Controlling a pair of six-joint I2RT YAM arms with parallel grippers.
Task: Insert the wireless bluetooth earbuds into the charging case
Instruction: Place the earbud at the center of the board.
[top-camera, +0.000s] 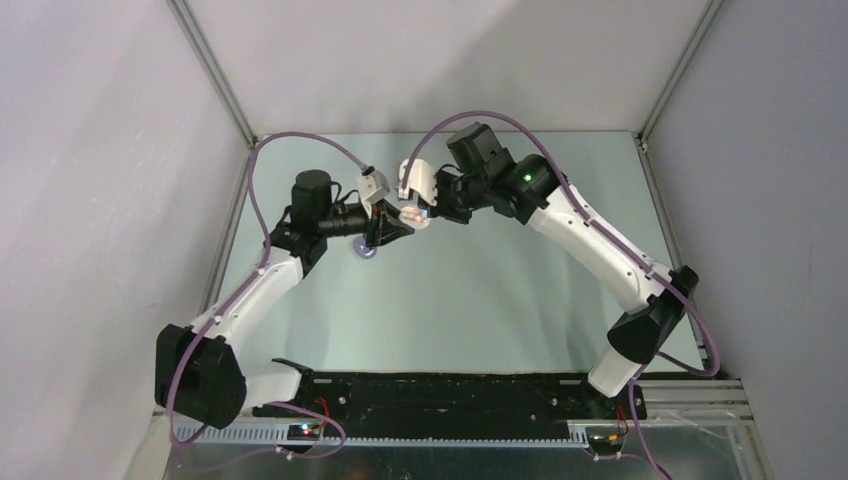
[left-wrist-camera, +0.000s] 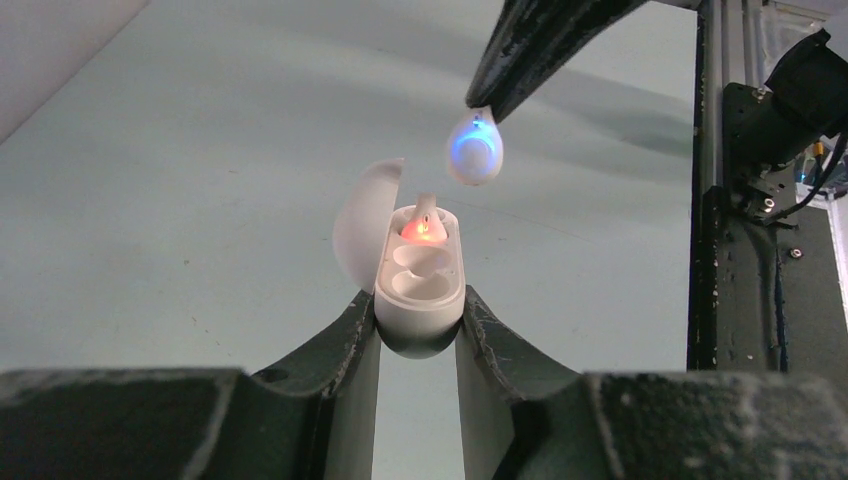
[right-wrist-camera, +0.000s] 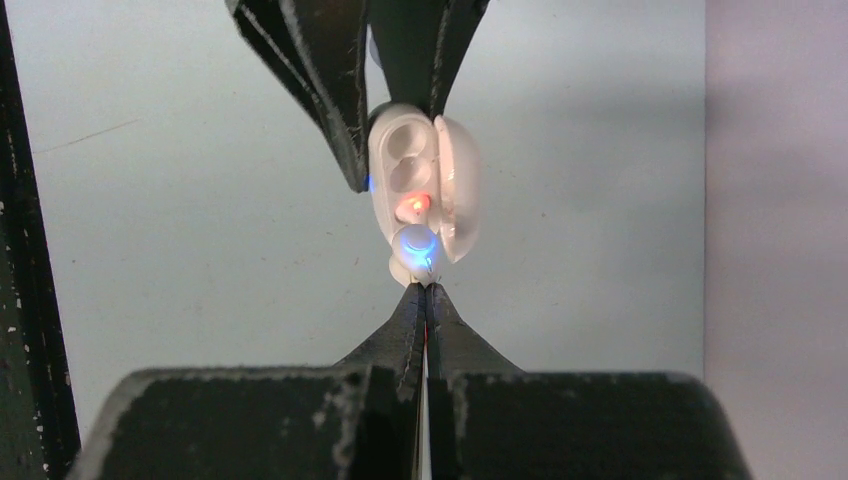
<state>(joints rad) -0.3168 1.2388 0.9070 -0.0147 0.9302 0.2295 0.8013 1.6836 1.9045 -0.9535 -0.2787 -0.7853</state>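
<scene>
My left gripper (left-wrist-camera: 418, 312) is shut on the charging case (left-wrist-camera: 418, 300), a glossy white oval held off the table. Its lid (left-wrist-camera: 362, 228) stands open to the left. A red light (left-wrist-camera: 422, 230) glows at the case's far end, and the two wells nearer me look empty. My right gripper (right-wrist-camera: 425, 287) is shut on a white earbud (right-wrist-camera: 414, 250) that glows blue. It hangs just above and to the right of the case's far end, apart from it, as the earbud (left-wrist-camera: 474, 150) shows in the left wrist view. From above, both grippers meet mid-table around the case (top-camera: 414, 215).
A round lilac-grey disc (top-camera: 365, 250) lies on the table under the left wrist. The pale green table (top-camera: 480, 300) is walled by grey panels left, right and behind. A black rail (top-camera: 450, 395) runs along the near edge between the arm bases.
</scene>
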